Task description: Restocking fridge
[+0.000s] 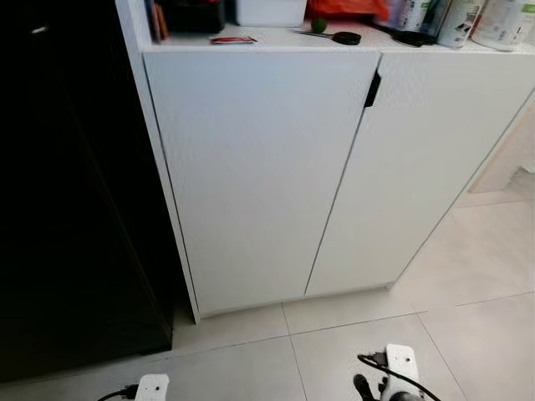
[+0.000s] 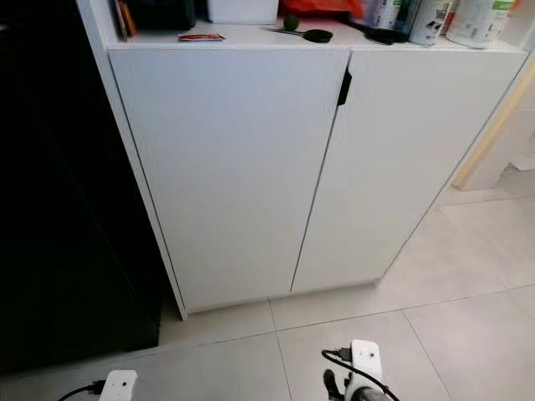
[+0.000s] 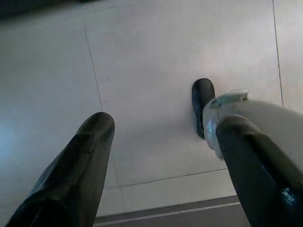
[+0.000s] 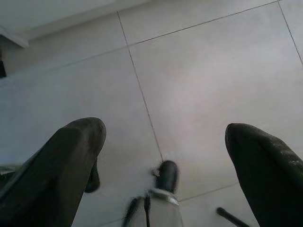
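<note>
Facing the camera is a white cabinet point(image 1: 267, 175) with both doors closed and a small black handle point(image 1: 372, 89) at the top of the seam between them. To its left stands the tall black fridge point(image 1: 67, 192), its front dark and closed, just beside the cabinet's side. On the cabinet top sit a white box point(image 1: 269, 11), a red packet point(image 1: 232, 39), a small green fruit point(image 1: 318, 26), a black flat object point(image 1: 345, 38) and several white bottles point(image 1: 501, 21); what they hold cannot be told. Both arms hang low over the pale tiled floor point(image 1: 468, 267). The left gripper point(image 3: 161, 142) has its fingers spread, holding nothing; the right gripper point(image 4: 163, 142) is likewise spread and empty.
</note>
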Tool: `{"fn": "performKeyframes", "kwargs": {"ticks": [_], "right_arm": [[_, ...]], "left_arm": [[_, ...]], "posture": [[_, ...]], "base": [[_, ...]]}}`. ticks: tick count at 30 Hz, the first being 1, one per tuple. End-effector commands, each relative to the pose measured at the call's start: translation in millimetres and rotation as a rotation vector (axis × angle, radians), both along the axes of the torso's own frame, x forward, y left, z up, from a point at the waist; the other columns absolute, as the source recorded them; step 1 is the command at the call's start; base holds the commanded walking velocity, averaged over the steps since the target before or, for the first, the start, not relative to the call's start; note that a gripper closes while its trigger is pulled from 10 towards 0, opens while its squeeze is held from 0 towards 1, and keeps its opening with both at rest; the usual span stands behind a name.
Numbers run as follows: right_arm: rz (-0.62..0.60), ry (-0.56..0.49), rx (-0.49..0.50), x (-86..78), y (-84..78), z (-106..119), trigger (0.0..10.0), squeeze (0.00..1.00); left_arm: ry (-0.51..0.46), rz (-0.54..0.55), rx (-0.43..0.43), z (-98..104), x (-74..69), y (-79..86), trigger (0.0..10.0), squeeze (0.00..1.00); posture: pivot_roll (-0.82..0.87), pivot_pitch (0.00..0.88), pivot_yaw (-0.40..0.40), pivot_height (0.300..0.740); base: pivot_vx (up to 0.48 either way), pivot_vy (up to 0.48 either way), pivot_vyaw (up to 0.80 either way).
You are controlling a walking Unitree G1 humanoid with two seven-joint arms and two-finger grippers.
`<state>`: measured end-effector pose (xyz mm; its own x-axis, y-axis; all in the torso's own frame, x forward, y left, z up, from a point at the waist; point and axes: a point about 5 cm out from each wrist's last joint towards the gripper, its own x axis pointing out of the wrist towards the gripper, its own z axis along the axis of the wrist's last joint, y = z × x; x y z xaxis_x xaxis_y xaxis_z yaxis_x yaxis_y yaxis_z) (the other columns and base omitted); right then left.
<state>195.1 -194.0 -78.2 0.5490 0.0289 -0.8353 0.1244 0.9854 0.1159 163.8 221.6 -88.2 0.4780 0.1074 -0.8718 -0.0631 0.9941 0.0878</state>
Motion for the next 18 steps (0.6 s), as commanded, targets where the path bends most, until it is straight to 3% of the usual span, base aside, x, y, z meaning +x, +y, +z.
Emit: {"fn": "performKeyframes", "kwargs": {"ticks": [1, 18], "right_arm": [[-0.001, 0.015, -0.017, -3.8, -5.9, -1.1, 10.0, 0.00], [0.039, 0.012, -0.034, 1.2, -7.6, 1.8, 10.0, 0.00]], "left_arm": [[0.008, -0.006, -0.017, -1.6, -0.9, -5.7, 10.0, 0.00], [-0.001, 0.016, -0.024, -0.2, 2.9, -6.5, 10.0, 0.00]], "posture": [[0.07, 0.000, -0.052, 0.740], [0.09, 0.000, -0.064, 0.740]], "base": [[0.000, 0.326, 0.00], [0.000, 0.325, 0.00]]}}
